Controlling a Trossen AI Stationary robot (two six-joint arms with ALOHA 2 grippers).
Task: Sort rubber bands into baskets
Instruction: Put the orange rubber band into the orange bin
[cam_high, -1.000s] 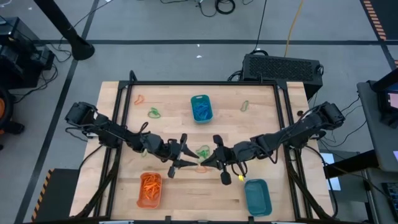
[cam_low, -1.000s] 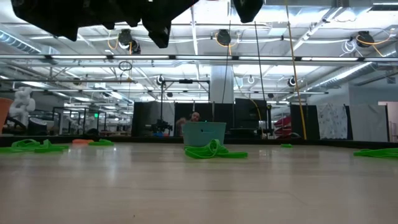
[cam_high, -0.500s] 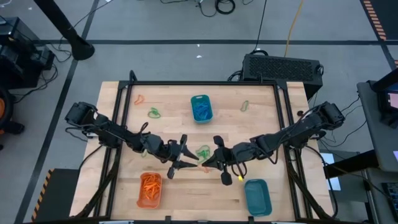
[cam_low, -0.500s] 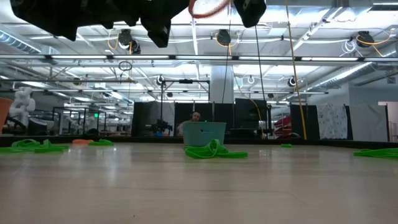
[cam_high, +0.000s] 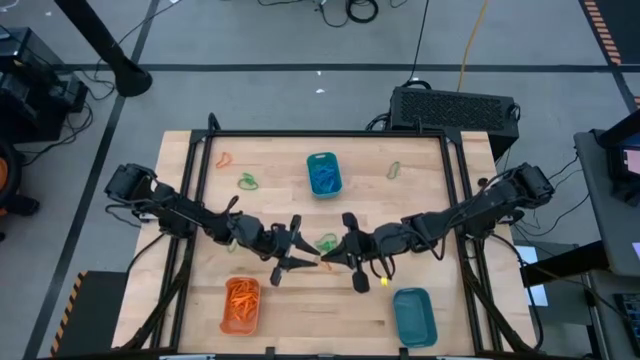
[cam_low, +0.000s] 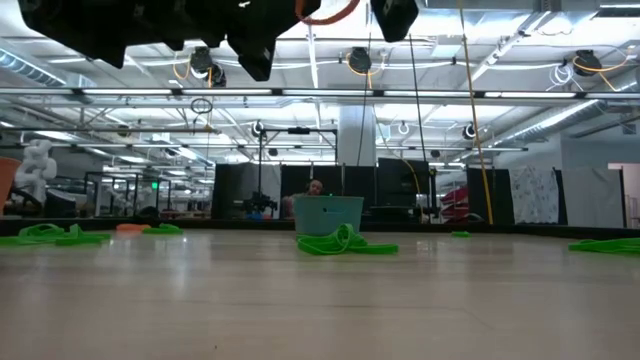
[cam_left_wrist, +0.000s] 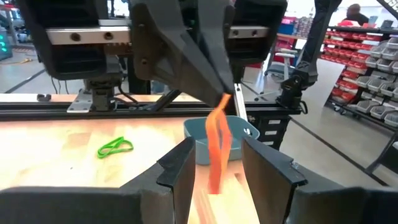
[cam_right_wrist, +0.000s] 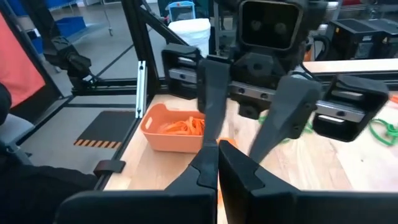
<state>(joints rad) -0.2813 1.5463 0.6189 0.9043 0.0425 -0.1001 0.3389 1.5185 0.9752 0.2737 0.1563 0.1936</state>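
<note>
Orange rubber band (cam_left_wrist: 217, 149): pinched by the right gripper (cam_high: 326, 259), hanging between the left gripper's (cam_high: 308, 262) fingers
Left gripper: parted around the band, not touching
Orange basket (cam_high: 240, 304): near left gripper
Empty teal basket (cam_high: 414, 317): near right gripper

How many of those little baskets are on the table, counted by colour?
Orange basket: 1
Teal-blue baskets: 2, one at the far edge, one at the near right
Total: 3
</note>
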